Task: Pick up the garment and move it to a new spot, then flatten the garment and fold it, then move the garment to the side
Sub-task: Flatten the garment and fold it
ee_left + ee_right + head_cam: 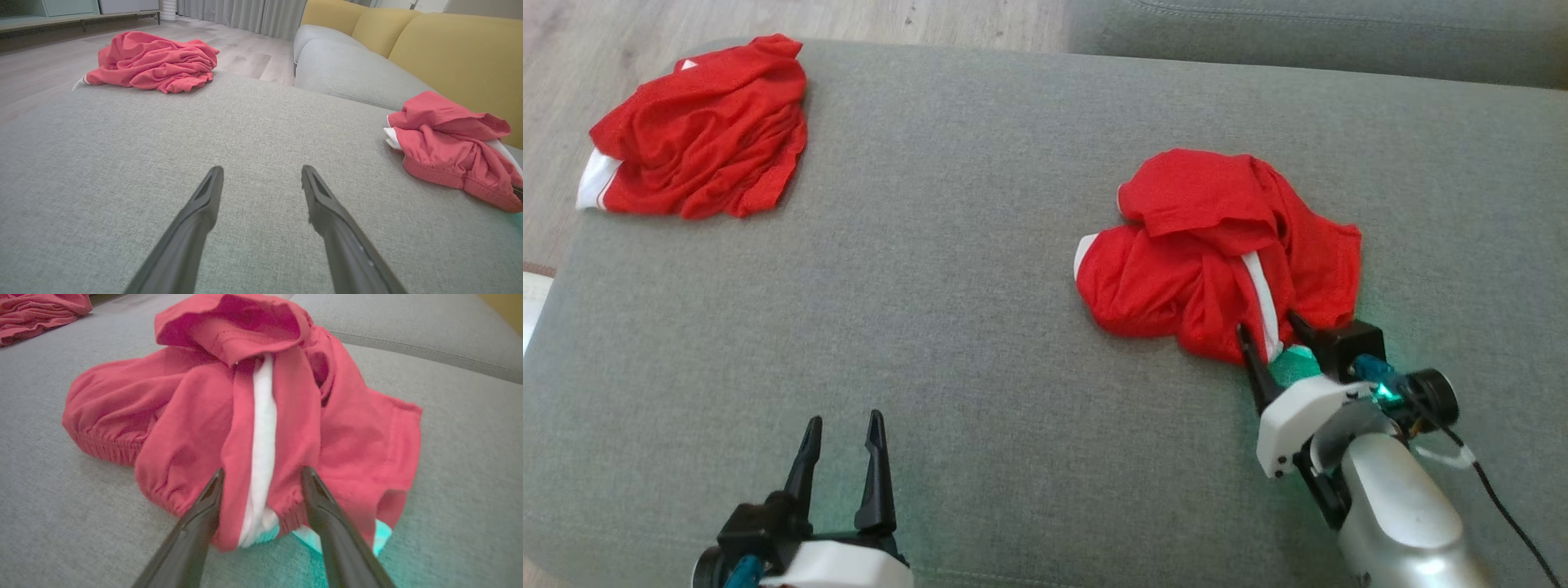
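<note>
A crumpled red garment with a white stripe (pixel 1217 245) (pixel 253 412) (pixel 453 151) lies on the right of the grey sofa seat. My right gripper (pixel 1270 327) (pixel 261 475) stands open at its near edge, one finger on each side of the white-striped fold, and the cloth sits between them. My left gripper (pixel 844 429) (pixel 261 173) is open over bare cushion at the lower left, far from the garment.
A second bunched red garment (pixel 698 131) (pixel 155 61) lies at the far left corner of the grey seat cushion (pixel 947 269). Another grey cushion (pixel 1307 33) and yellow backrests (pixel 449 45) lie beyond. Wooden floor (pixel 605 41) borders the left.
</note>
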`<state>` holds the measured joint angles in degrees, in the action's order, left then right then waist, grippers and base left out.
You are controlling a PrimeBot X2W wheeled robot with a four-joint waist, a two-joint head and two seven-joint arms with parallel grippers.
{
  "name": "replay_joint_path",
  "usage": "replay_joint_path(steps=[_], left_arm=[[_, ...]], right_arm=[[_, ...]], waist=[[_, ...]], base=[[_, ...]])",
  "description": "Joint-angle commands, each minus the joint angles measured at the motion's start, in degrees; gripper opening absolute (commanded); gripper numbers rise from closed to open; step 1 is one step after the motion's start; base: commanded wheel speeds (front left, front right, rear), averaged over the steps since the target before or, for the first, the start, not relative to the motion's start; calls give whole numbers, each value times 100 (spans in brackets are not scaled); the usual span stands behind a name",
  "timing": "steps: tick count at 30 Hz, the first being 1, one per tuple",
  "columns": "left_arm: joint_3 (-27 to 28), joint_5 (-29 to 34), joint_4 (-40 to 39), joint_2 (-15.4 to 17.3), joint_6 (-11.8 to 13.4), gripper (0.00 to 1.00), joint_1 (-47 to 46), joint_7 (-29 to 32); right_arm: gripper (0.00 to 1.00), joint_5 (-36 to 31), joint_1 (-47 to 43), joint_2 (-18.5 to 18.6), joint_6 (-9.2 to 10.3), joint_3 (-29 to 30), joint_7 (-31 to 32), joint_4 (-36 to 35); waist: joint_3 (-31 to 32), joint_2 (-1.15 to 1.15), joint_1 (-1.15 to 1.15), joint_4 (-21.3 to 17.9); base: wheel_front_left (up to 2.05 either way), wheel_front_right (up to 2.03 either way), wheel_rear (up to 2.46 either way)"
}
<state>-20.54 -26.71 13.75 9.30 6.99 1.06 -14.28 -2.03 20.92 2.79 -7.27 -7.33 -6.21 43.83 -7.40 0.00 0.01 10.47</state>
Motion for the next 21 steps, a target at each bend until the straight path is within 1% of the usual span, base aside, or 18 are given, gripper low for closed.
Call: replay_joint_path(steps=[1,2,6,12,14,18,21], left_arm=[[179,48,-129,-9,-13,100,-274,-64],[190,50,-122,-12,-10,100,-271,-65],[234,65,-125,-14,8,100,-242,-68],[254,97,-164,-3,42,100,-195,-69],[257,98,-170,5,48,100,-177,-69],[245,103,-190,39,71,100,-89,-65],[235,98,-221,65,95,100,-17,-44]], right_arm=[[2,34,282,9,-22,-181,-59,-56],[0,54,317,9,-22,-203,-105,-47],[0,-20,497,9,-22,-260,-324,-126],[0,-524,946,13,-22,-462,-474,-467],[0,-601,1028,31,-22,-512,-496,-550],[0,-693,1263,172,-22,-875,-557,-961],[0,-571,1308,295,-22,-1297,-552,-1355]], waist=[[-5,0,-1,33],[6,0,-1,27],[96,0,-1,-76],[283,0,-1,-278],[316,0,-1,-305],[457,0,-1,-393],[564,0,-1,-453]], base=[[0,0,0],[0,0,0],[0,0,0],[0,0,0],[0,0,0],[0,0,0],[0,0,0]])
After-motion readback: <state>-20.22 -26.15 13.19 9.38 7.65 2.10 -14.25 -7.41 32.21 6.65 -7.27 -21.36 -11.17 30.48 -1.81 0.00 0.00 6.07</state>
